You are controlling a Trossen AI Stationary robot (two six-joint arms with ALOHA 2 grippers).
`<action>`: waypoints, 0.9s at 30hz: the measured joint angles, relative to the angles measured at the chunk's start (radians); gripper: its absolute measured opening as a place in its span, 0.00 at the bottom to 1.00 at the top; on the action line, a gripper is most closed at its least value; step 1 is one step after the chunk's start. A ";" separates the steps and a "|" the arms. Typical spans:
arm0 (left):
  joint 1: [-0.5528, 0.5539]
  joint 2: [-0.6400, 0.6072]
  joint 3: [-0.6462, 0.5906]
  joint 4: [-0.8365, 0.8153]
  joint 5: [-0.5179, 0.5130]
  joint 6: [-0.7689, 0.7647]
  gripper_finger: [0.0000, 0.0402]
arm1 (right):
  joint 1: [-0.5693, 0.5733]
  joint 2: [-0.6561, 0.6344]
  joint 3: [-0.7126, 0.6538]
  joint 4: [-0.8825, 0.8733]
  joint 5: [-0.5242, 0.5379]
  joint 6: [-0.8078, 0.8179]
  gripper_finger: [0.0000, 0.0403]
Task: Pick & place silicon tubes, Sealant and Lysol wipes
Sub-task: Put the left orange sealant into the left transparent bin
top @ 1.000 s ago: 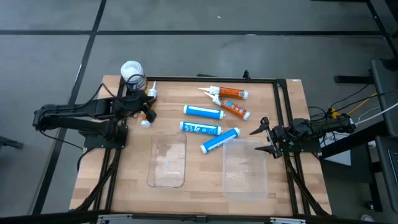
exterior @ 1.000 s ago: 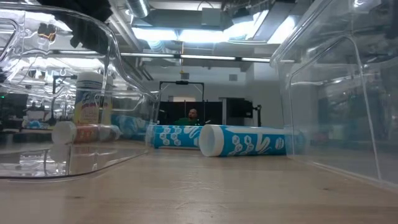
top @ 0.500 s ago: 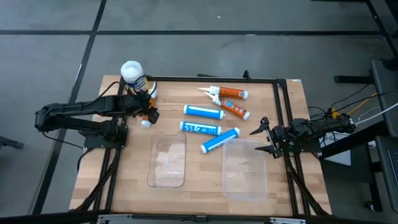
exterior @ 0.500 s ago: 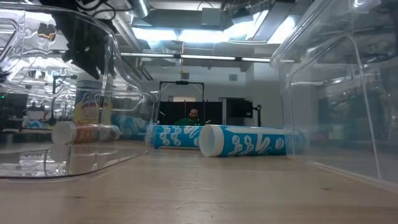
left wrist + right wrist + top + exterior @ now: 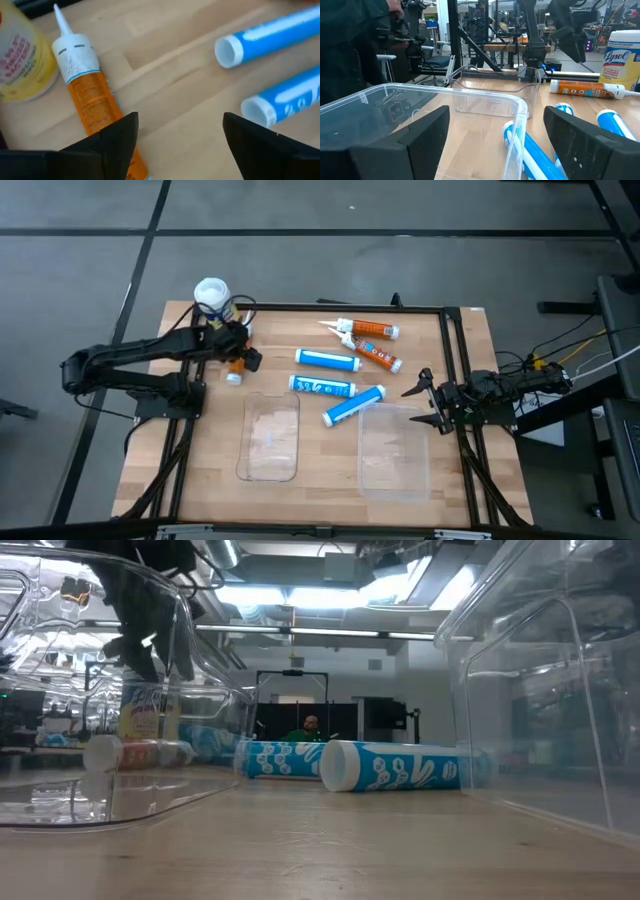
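Where visible, "Lysol" (yellow canister).

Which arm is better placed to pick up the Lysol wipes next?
Left. The left tool hangs open beside the Lysol wipes at the table's far left corner. The right tool waits open at the opposite edge, far from the canister.

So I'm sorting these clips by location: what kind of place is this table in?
Probably a robotics lab or workshop. The wooden table stands on a bare grey floor, the low view shows an open ceiling with strip lights, and metal-framed workbenches fill the room behind.
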 joint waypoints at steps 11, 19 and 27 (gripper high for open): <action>0.002 0.041 0.000 0.027 -0.076 -0.085 0.71 | 0.000 0.000 0.000 0.000 0.000 0.000 0.80; 0.010 0.095 0.000 -0.063 -0.090 -0.142 0.71 | 0.000 0.000 0.000 0.000 0.000 0.000 0.80; 0.010 0.101 0.000 -0.075 -0.108 -0.077 0.71 | 0.000 0.000 0.000 0.000 0.000 0.000 0.80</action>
